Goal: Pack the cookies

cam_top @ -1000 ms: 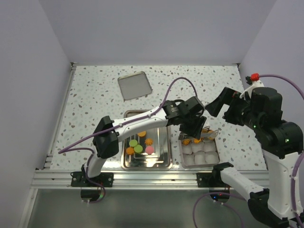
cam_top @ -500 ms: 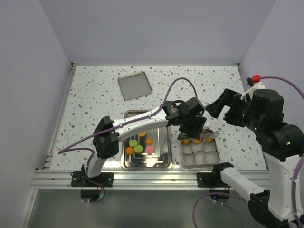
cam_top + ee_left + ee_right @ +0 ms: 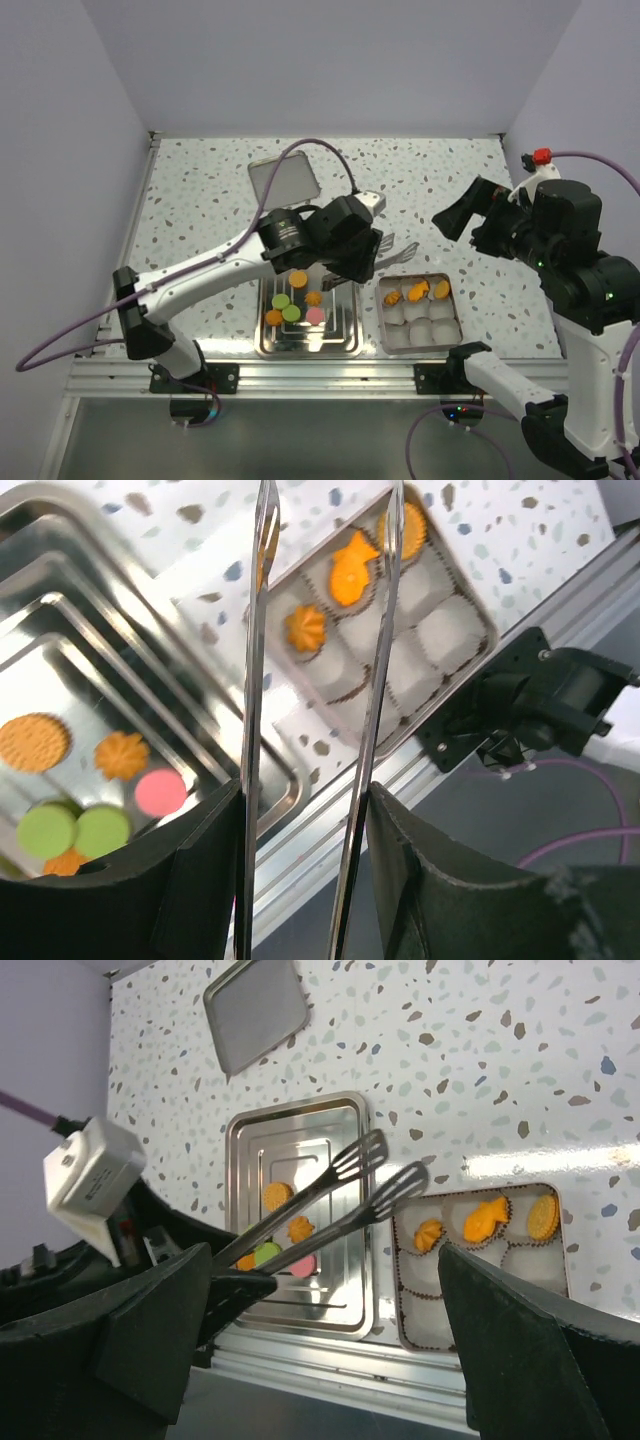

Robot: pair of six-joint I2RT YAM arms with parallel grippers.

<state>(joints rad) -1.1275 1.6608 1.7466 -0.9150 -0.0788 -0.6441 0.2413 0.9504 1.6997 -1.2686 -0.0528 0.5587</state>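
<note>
The table [image 3: 200, 220] is carrying the steel tray [image 3: 335, 338] at its 6 o'clock edge. The square tin [image 3: 381, 322] is sitting just beside the tray at 3 o'clock, and a flat lid [image 3: 284, 180] is lying well apart at 12 o'clock.

The left gripper [image 3: 362, 255] is clamping the tongs [image 3: 360, 1157]. Their blades are standing apart with nothing between them, hovering at 12 o'clock of the tin's far-left corner; their height above the table is hard to judge. The right gripper [image 3: 452, 215] is hanging at 2 o'clock of the tin, fingers spread wide, holding nothing.

Of the cookies [image 3: 315, 297], six are lying in the tray and three are filling the tin's far row of liners [image 3: 418, 335].

The step in hand appears to be fetching another cookie.
- Swing the blades toward 8 o'clock.
- Choose the round orange cookie [image 3: 298, 278], which is lying apart at 12 o'clock of the cluster; the green cookies [image 3: 291, 313] are touching.
- Straddle it, squeeze lightly and lift clear.

The tray's stepped walls and the tin's rim are the edges to clear. Open table is lying at 12 o'clock for swinging.
</note>
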